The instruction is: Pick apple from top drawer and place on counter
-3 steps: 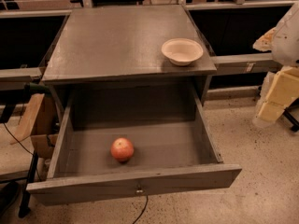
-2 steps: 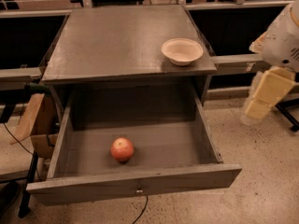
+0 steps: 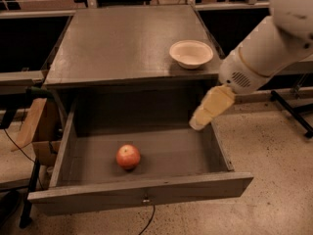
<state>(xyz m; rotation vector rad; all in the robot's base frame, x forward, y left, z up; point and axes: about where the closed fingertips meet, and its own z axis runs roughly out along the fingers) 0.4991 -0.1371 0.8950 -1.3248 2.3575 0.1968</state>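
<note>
Top drawer [image 3: 98, 196] stands open below the counter's front edge, the apple [image 3: 128, 156] resting on its floor left of centre. Gripper [image 3: 199, 122] hangs over the drawer's right rear part, just under the counter's [image 3: 117, 43] front right corner, well apart from the apple; spread or pressed together, can't tell. Cream bowl [image 3: 191, 53] sits near that same corner.

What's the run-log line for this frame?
gripper: over open top drawer, right side | apple: on drawer floor, not held | counter: bowl, no apple
</note>
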